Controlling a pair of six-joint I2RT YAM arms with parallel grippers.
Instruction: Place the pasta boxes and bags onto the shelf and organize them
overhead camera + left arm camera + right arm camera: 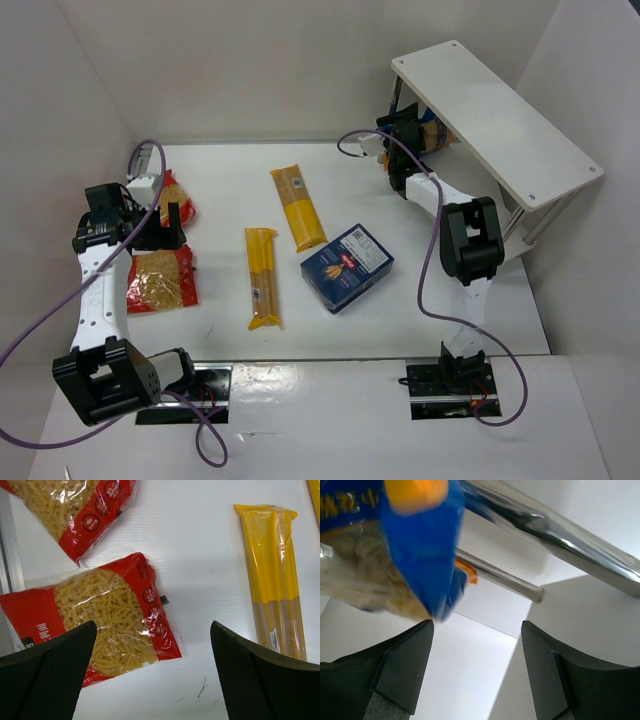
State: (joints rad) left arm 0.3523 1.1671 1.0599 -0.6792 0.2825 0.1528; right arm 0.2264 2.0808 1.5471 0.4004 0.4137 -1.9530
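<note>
The white shelf [495,110] stands at the back right. The blue bag with orange ends [437,135] lies under its top board. In the right wrist view the bag [415,545] sits just above my left fingertip, beside silver shelf legs [555,530]. My right gripper [403,135] [476,625] is open and empty at the shelf's left end. My left gripper [160,225] [152,625] is open and empty above two red bags [175,195] [160,280]; the nearer one [110,620] lies partly between my jaws. Two yellow spaghetti packets [298,207] [263,277] and the dark blue box [347,267] lie mid-table.
White walls close in the table on the left, back and right. One spaghetti packet [272,575] lies to the right of my left gripper. A small white block [143,188] sits on my left gripper next to the far red bag [65,510].
</note>
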